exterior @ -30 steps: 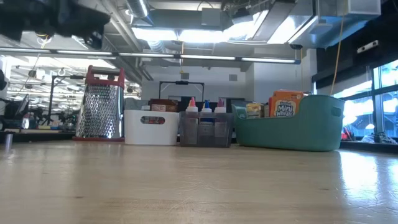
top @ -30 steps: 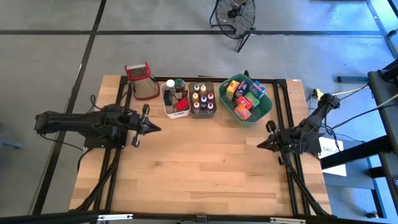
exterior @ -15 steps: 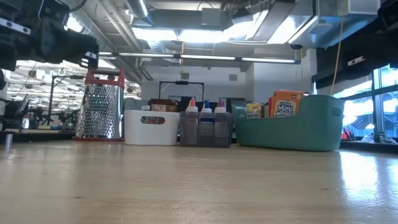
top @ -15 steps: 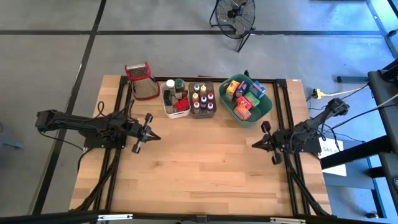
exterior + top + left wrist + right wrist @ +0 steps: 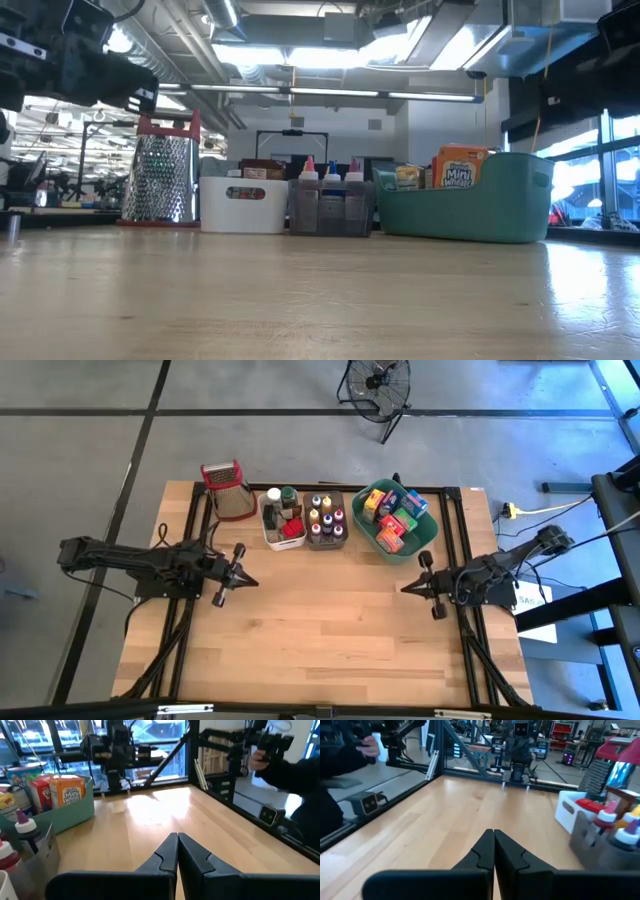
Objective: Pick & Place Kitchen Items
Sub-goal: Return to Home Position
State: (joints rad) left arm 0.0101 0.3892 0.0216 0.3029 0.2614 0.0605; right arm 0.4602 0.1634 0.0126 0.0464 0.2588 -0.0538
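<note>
Left end effector (image 5: 248,580) hangs over the left-middle of the table (image 5: 320,640), fingers pressed together and holding nothing; the left wrist view confirms the closed pair (image 5: 177,851). Right end effector (image 5: 408,587) sits over the right-middle, likewise pressed together and empty (image 5: 493,847). The two tips point at each other across bare wood, well apart.

Kitchen items (image 5: 326,518): none seen on the open table. All visible ones stand in the row at the far edge, in the white bin (image 5: 245,208), the dark bin (image 5: 330,214) and the teal bin (image 5: 470,210), with the grater (image 5: 230,490) at the row's left end. The row's long axis runs left to right. It lies beyond both tips, off to the side of each arm's pointing line. The left arm is nearer the white and dark bins, the right arm nearer the teal bin.

Judgement: sorting looks complete; what remains is retraction, which needs no approach to the bins.

Change over the last second: the left tip has dropped slightly nearer the front edge and rolled, then held. The right arm has flattened, its elbow moving outward and its tip creeping toward the table's centre. In the low view, both arms have now sunk into the upper corners.
</note>
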